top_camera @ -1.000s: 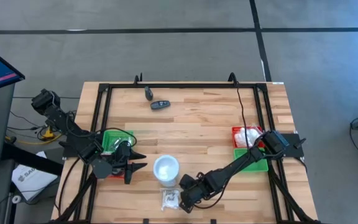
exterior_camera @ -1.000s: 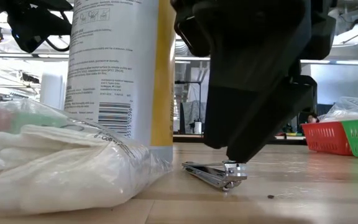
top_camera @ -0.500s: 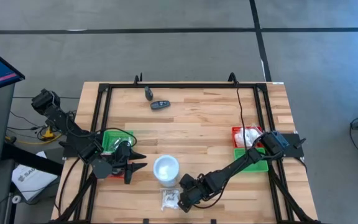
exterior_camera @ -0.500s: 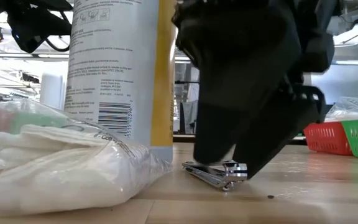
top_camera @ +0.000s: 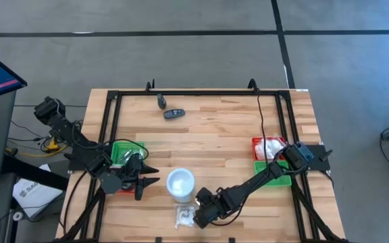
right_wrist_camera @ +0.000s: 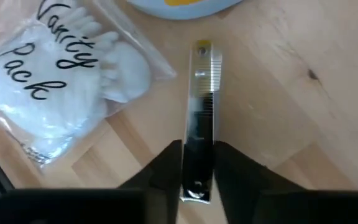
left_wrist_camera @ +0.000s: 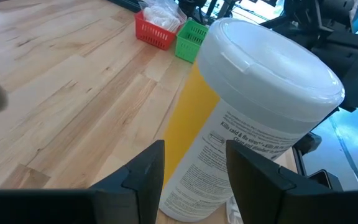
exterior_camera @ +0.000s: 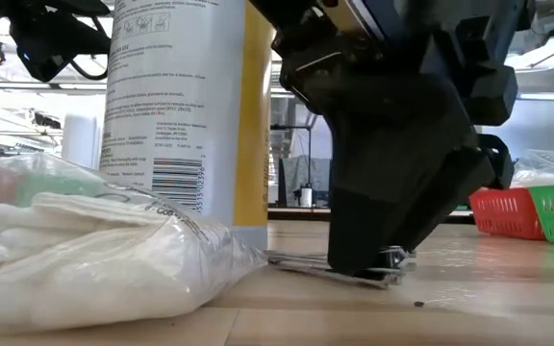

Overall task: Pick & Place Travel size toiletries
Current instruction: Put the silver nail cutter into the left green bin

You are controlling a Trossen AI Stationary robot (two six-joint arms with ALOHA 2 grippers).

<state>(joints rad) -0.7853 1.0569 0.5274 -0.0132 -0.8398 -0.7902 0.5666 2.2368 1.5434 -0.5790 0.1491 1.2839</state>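
From above, the right gripper [top_camera: 200, 214] is down low near the front edge of the tabletop [top_camera: 215, 135], just beside a clear vanity pack [top_camera: 184, 216] and a tall white bottle [top_camera: 180, 183]. The left gripper [top_camera: 147, 177] waits on the other side of that bottle, its 2 fingers partly open and holding nothing

From table height, the right gripper sits right on a thin metal nail clipper [exterior_camera: 354, 274] lying flat on the wood

From the left wrist, I see the bottle close up

From the right wrist, the 2 fingers are pinched narrow on 1 end of the nail clipper. It looks small, light, hard and slippery, so I think holding its long flat sides is best
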